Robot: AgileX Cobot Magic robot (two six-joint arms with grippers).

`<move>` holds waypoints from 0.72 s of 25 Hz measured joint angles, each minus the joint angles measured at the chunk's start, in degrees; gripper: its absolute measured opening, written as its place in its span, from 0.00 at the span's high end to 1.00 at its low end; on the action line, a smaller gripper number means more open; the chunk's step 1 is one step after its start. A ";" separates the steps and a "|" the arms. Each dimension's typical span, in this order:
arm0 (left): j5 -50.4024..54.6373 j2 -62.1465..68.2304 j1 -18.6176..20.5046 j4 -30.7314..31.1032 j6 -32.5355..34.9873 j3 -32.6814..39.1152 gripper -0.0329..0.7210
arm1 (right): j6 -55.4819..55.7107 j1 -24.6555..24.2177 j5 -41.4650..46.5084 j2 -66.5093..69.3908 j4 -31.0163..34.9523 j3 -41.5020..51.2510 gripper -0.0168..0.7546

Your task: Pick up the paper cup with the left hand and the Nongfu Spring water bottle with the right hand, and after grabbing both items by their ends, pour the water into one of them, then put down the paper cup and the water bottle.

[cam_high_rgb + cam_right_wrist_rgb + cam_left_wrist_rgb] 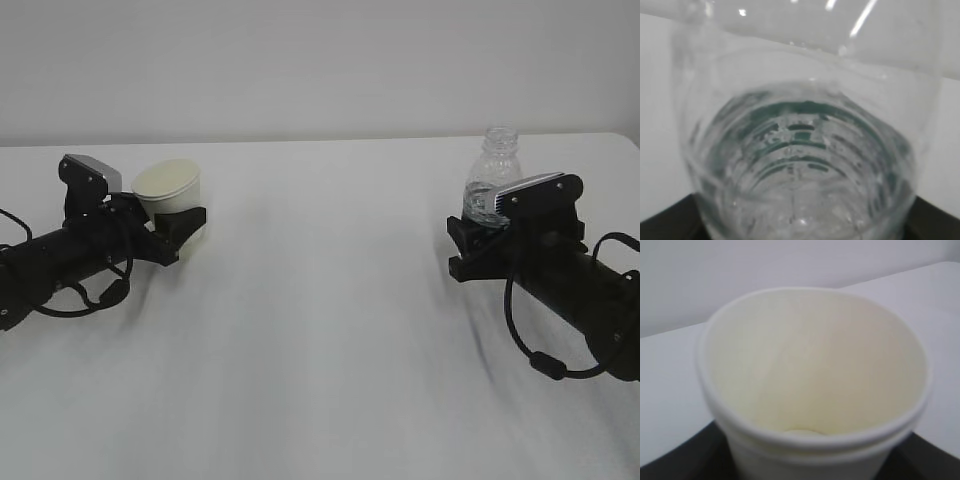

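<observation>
The left hand (178,232) lies low on the left side of the white table (320,330), its arm reaching in from the left edge. Its black fingers (190,222) stand fairly wide and close round the lower body of the paper cup (172,190), which sits between them with its open mouth upward and slightly tilted toward the camera. In the left wrist view the cup (815,370) fills the frame: rolled white rim, cream inside, the small round bottom just showing low down, and dark finger surfaces (680,460) hugging its wall at both lower corners. Whether the cup's base touches the table cannot be told.

The right hand (478,245) lies on the right side of the table, its arm with a looping cable coming in from the near right. Its jaws are also fairly wide and shut round the lower half of the Nongfu Spring water bottle (493,175), which stands upright between them, its capless threaded neck rising above the gripper's grey-white plate (532,185). In the right wrist view the bottle (805,150) is seen close, its clear ribbed wall showing dark green label marks and the water (800,200) inside, with black finger edges (670,220) at the lower corners.

The two hands are well apart, the cup far left, the bottle far right.
</observation>
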 joint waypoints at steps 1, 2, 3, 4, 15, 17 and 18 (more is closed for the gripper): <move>0.00 -0.54 -0.10 0.30 0.00 0.59 0.33 | 0.00 0.00 0.00 0.00 0.00 0.00 0.36; 0.00 -1.16 -0.09 0.52 0.00 1.22 0.33 | 0.00 0.00 0.00 0.00 0.00 0.00 0.36; 0.00 -1.57 -0.09 0.63 0.00 1.74 0.33 | 0.00 0.00 0.00 0.00 0.00 0.09 0.36; 0.00 -2.06 -0.09 0.72 0.00 2.36 0.33 | 0.00 0.00 0.00 0.00 0.00 0.09 0.36; -0.12 -6.56 -0.09 6.23 -0.45 8.52 0.33 | 0.00 0.00 0.00 0.00 -0.03 0.09 0.36; -0.12 -7.23 -0.09 8.40 -0.66 9.03 0.33 | 0.00 0.00 0.00 0.00 -0.12 0.09 0.36; -0.12 -7.48 -0.09 9.60 -0.79 9.16 0.33 | 0.00 0.00 0.00 0.00 -0.12 0.09 0.36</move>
